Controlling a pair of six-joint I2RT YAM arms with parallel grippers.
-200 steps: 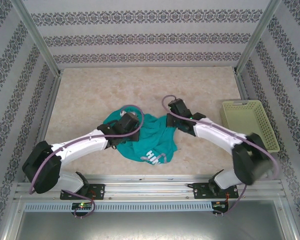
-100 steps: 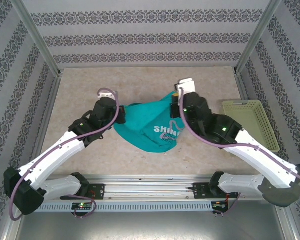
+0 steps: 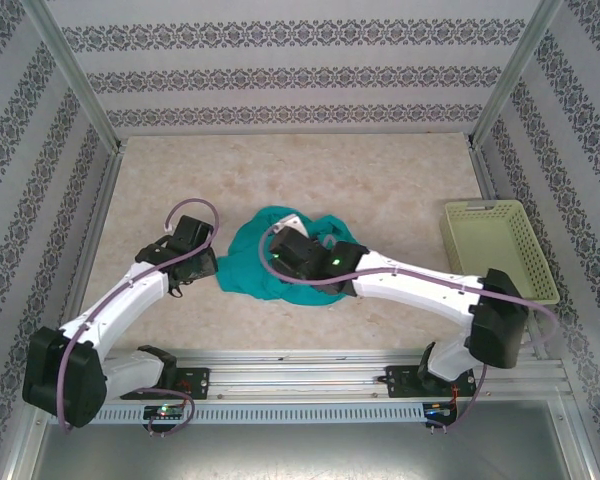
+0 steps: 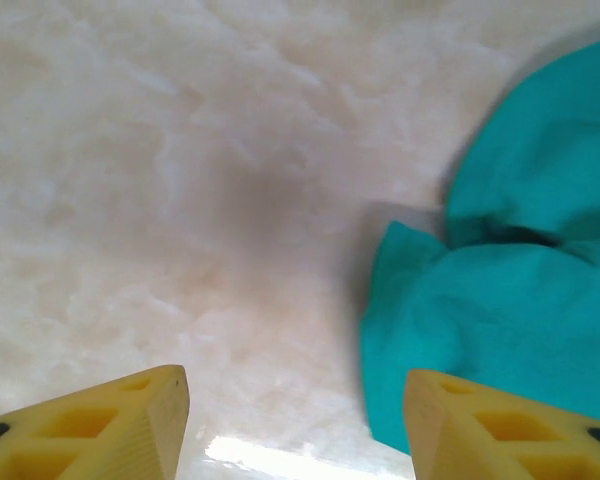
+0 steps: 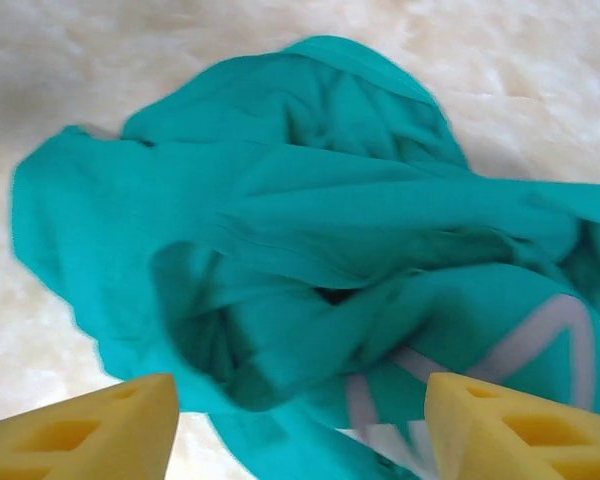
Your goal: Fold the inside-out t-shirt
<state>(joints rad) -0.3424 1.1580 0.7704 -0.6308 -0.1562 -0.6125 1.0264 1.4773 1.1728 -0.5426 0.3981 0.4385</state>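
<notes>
The inside-out t-shirt [image 3: 250,262] lies crumpled in a teal heap at the middle of the table. My left gripper [image 3: 205,268] stands just left of the heap. In the left wrist view it [image 4: 295,425] is open over bare table, with the shirt [image 4: 510,300] beside its right finger. My right gripper [image 3: 280,258] hovers over the heap. In the right wrist view it [image 5: 305,430] is open above the bunched folds of the shirt [image 5: 310,200], nothing between its fingers; pale print stripes [image 5: 540,340] show through the cloth.
A pale yellow-green basket [image 3: 485,206] stands at the right edge of the table. Patterned walls and metal posts close in the table on three sides. Bare marble-look tabletop [image 3: 280,170] lies beyond the shirt.
Both grippers have opened and let go of the shirt, which was held up and stretched between them; it now lies bunched on the table. The right arm has swung left over it.
</notes>
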